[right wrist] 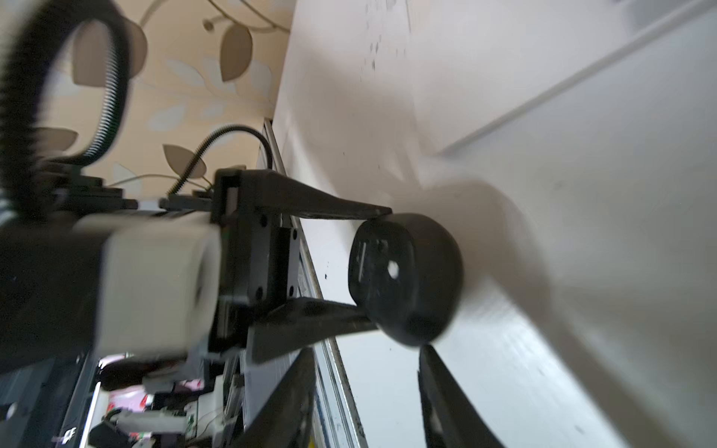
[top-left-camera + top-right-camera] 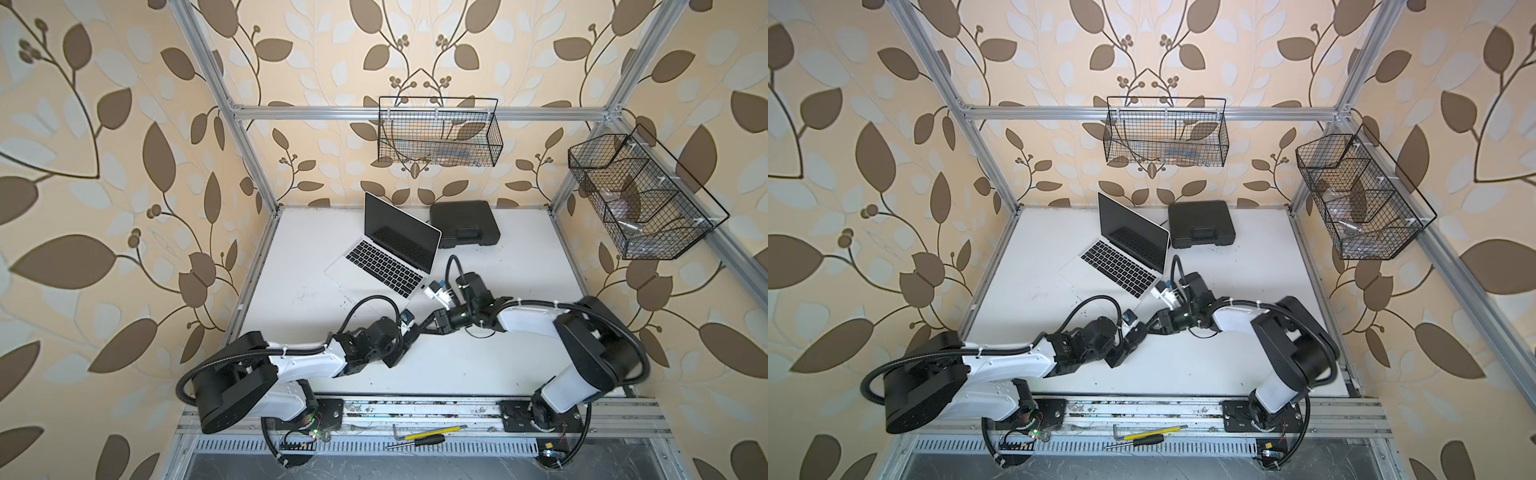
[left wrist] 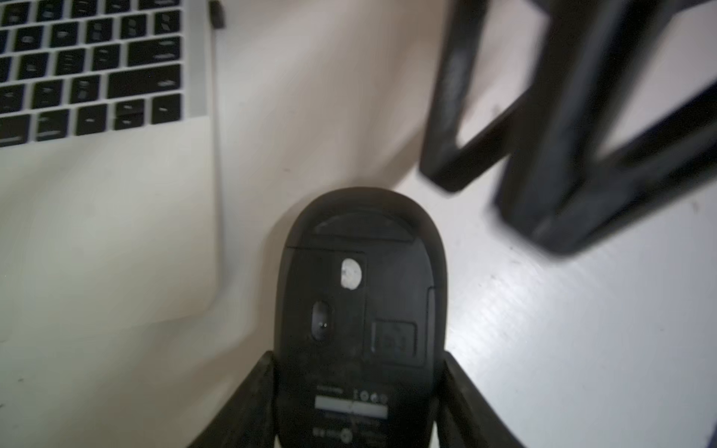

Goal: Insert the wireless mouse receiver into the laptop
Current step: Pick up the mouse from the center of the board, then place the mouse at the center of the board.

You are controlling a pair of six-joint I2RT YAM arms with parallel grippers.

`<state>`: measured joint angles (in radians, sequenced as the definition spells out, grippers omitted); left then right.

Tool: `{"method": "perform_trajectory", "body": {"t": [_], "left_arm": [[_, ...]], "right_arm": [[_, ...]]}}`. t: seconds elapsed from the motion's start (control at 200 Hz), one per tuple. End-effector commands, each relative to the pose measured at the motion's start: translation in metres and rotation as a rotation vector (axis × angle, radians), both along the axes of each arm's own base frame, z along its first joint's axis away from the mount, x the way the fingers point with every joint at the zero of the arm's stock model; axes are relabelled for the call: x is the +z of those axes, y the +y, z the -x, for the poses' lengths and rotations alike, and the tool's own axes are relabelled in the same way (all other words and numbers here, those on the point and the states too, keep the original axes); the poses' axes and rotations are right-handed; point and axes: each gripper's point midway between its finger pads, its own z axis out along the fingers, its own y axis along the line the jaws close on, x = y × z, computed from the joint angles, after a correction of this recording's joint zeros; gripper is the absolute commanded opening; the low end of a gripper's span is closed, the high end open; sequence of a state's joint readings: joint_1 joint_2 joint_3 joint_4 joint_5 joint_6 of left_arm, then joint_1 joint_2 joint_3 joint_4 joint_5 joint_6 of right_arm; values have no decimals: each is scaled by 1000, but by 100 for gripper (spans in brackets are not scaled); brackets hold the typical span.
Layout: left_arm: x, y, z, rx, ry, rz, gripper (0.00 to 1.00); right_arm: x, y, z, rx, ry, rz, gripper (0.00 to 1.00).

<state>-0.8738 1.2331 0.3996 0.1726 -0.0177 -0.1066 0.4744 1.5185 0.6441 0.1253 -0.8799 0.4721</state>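
Gripping upturned mouse (image 3: 361, 291) between left fingers (image 3: 252, 403); holding right fingers (image 1: 442, 395) spread, empty, just ahead above table (image 3: 543, 349). Spotting receiver (image 3: 217, 14) against laptop (image 3: 97, 194) edge, beyond both.

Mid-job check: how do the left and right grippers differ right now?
The left gripper is clamped on the black mouse, whose underside faces its wrist camera; the right gripper holds nothing. The left gripper's jaws press the mouse's sides; the right gripper's stand apart, empty. In the left wrist view the left gripper looks sharp, the right gripper blurred. Both are black-fingered and close together beside the laptop.
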Motion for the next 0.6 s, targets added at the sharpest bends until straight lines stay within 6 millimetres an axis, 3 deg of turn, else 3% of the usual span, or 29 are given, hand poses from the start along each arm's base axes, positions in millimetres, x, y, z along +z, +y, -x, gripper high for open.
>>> {"method": "perform_trajectory", "body": {"t": [0.0,0.19,0.285,0.395,0.525,0.595], "left_arm": [[73,-25,-6,-11,57,398,3],[159,-53,-12,-89,93,737,3],[182,-68,-14,-131,136,862,3],[205,-78,-15,-180,161,996,2],[212,-87,-14,-238,195,1061,2],[213,-90,-13,-259,212,1081,1]], "right_arm": [[36,-26,-17,-84,-115,-66,69],[120,-21,-26,-164,-270,-348,99],[154,-8,-22,-142,-332,-414,100],[166,2,-20,-116,-360,-419,100],[176,6,-19,-95,-366,-457,100],[185,10,-16,-79,-366,-487,92]]}}
